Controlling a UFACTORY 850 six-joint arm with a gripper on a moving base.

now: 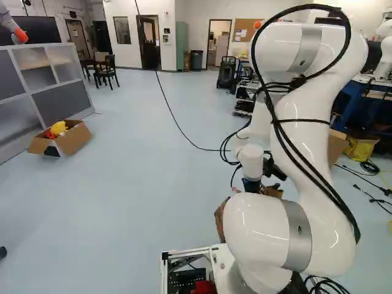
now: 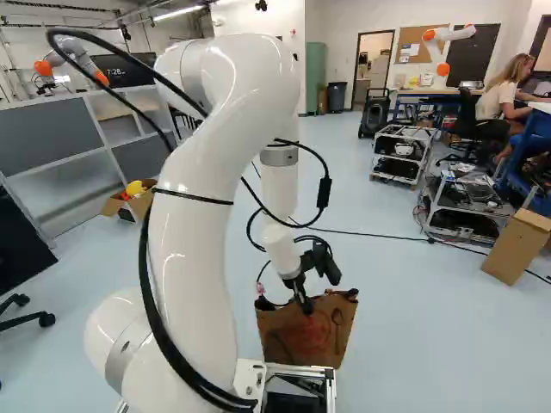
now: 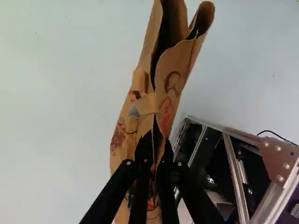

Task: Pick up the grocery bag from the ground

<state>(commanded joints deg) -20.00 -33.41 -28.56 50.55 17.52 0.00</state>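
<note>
My gripper (image 2: 305,305) points down at the top rim of the brown paper grocery bag (image 2: 301,337) in the right base view. Seen from the wrist, the gripper (image 3: 154,156) is shut on the bag (image 3: 173,79), its black fingers pinching the paper rim from both sides. The bag's mouth is squeezed narrow there and flares open ahead of the fingers. Red and dark marks show on its sides. In the left base view the arm hides most of the bag. Whether its bottom touches the floor cannot be told.
The base's metal frame (image 3: 233,170) lies close beside the bag. An open cardboard box (image 1: 75,138) with yellow and red items stands by grey shelving (image 1: 58,79). Wheeled carts (image 2: 465,202) and an upright carton (image 2: 516,245) are farther right; a cable (image 2: 370,234) crosses the floor. Another robot (image 2: 443,47) stands at the back.
</note>
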